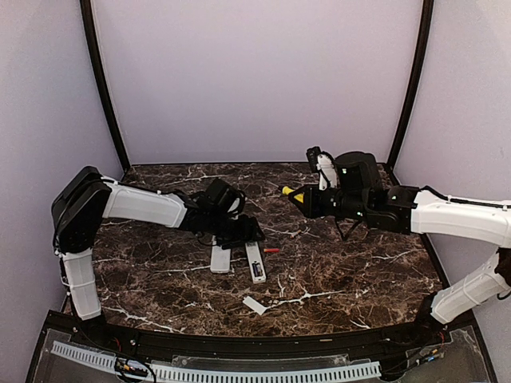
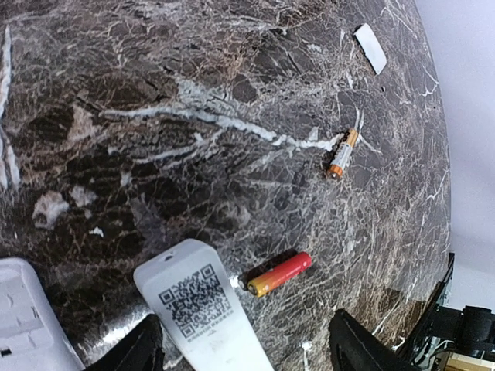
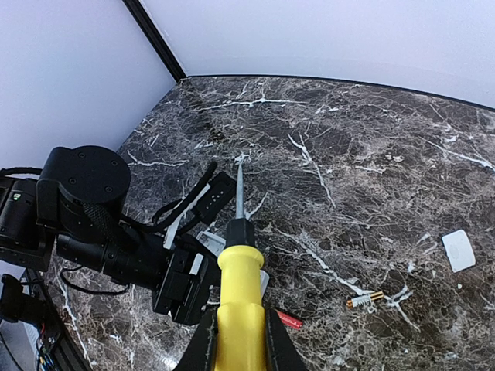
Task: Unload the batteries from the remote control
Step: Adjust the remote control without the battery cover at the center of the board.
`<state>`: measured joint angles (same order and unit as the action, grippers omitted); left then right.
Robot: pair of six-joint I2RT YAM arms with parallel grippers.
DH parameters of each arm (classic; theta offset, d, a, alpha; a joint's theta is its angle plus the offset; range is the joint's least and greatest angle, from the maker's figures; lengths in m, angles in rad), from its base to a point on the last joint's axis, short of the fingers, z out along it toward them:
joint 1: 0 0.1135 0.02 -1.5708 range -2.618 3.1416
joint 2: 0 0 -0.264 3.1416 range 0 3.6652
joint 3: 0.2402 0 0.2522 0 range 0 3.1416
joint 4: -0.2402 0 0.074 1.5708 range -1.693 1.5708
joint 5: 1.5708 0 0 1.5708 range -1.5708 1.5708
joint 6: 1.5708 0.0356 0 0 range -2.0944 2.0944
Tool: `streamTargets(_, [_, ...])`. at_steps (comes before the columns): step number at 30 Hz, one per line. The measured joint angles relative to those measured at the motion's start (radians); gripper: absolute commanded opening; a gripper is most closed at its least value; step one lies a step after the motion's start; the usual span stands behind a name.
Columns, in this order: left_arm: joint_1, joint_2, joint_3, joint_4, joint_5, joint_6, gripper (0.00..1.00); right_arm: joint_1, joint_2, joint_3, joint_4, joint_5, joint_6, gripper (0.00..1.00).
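Note:
Two white remotes lie side by side, one (image 1: 220,259) to the left of the other (image 1: 255,262). In the left wrist view the near one (image 2: 201,309) shows a QR code label and reaches in between the fingers of my open left gripper (image 2: 246,357) (image 1: 243,235). A red battery (image 2: 281,273) (image 1: 272,250) (image 3: 290,319) lies on the marble just right of that remote. A second cell (image 2: 341,154) (image 3: 363,299), pale with an orange end, lies farther off. My right gripper (image 3: 238,334) (image 1: 297,197) hangs above the table, shut on the yellow-handled screwdriver (image 3: 240,294).
A flat white back cover (image 1: 255,306) (image 2: 370,48) (image 3: 459,250) lies on the dark marble table (image 1: 359,271) nearer the front edge. The other remote (image 2: 23,325) shows at the lower left of the left wrist view. Purple walls close in the sides and back.

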<state>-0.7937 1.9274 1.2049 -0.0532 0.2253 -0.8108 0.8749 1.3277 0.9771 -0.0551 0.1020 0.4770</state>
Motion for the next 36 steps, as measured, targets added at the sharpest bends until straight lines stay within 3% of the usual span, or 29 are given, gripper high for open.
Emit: streamTargets(36, [0.016,0.1,0.065,0.082,0.074,0.106,0.69,0.0,0.011,0.001,-0.021,0.006,0.011,0.0])
